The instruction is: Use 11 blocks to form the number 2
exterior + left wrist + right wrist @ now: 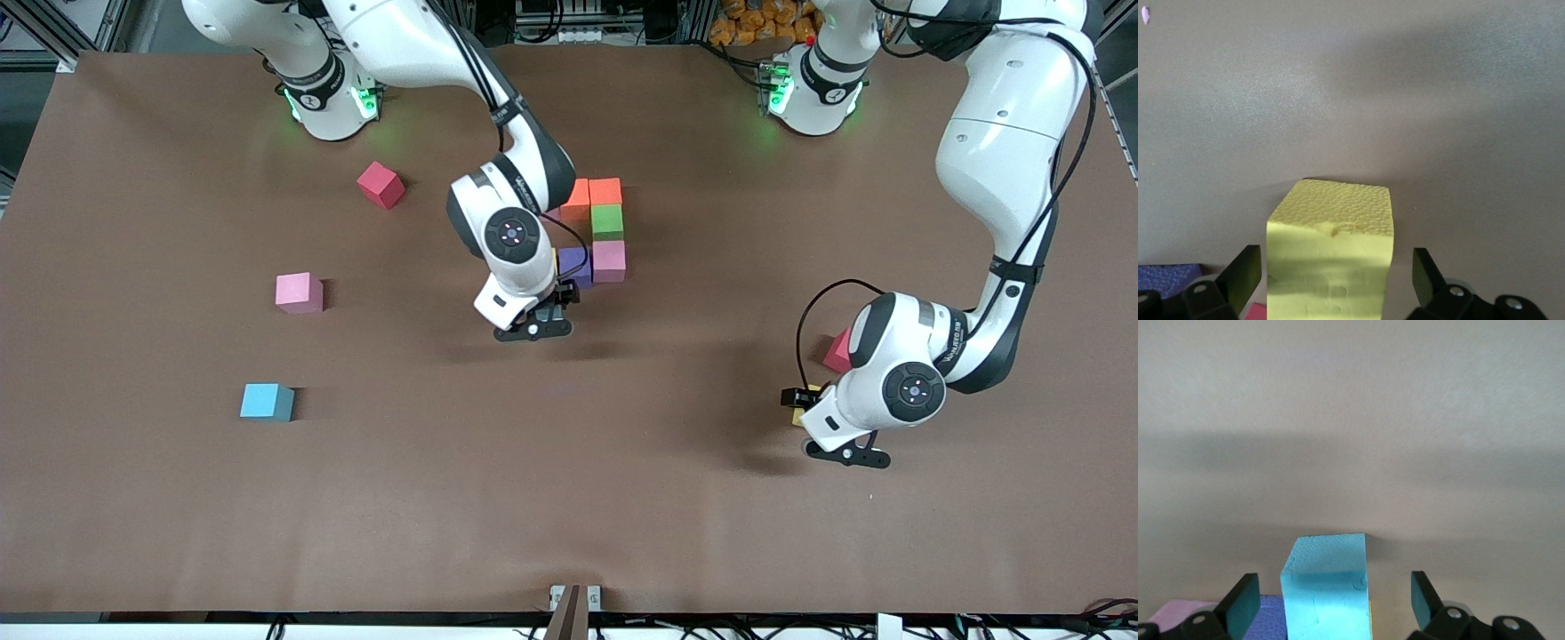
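Right tool (533,327): released, fingers spread either side of a light blue cube (1328,587), not gripping it; low over the desk (569,498), at the camera-side edge of the started number 2 (596,231).

Left tool (843,453): released, fingers astride a yellow cube (1331,260) resting on the desk toward the left arm's end; not clamped on it.

Number 2, laid so far: two orange cubes (591,196) side by side farthest from the camera; green cube (607,222) touching them, one step nearer; pink cube (609,260) nearer again, purple cube (576,267) beside it; yellow cube next to the purple one; light blue cube touching the yellow one, one step nearer. Any further pieces hidden under the right arm; exact count not determinable.

Loose stock: red cube (380,184), pink cube (299,292) and second light blue cube (267,401) toward the right arm's end, well apart; another red cube (837,351) near the left tool.

Status, judged: past halfway; nearest rows of the digit outstanding.
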You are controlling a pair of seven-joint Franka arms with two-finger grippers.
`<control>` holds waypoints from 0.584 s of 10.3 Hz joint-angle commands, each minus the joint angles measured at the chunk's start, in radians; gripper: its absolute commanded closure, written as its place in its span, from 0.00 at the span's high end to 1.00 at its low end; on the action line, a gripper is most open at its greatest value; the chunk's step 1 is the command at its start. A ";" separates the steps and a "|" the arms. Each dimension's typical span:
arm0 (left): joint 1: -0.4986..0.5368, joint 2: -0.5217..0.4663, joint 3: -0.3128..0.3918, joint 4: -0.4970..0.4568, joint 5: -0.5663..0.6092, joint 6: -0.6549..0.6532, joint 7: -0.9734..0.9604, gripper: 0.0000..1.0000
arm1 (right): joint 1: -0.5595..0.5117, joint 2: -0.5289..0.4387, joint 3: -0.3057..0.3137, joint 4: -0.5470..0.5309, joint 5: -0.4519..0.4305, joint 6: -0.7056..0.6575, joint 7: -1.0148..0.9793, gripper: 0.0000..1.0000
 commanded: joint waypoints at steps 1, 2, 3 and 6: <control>0.006 0.001 -0.002 -0.010 0.019 0.025 0.014 0.95 | -0.085 -0.061 0.006 -0.032 0.006 -0.042 0.006 1.00; 0.006 0.004 -0.002 -0.009 0.019 0.027 0.014 0.78 | -0.145 -0.066 0.006 -0.032 0.005 -0.065 0.000 1.00; 0.000 0.003 -0.002 -0.007 0.018 0.027 0.012 0.57 | -0.195 -0.066 0.004 -0.030 -0.002 -0.079 -0.002 1.00; -0.025 0.003 0.000 -0.001 0.019 0.027 0.006 0.41 | -0.248 -0.065 -0.060 -0.026 -0.016 -0.099 -0.014 1.00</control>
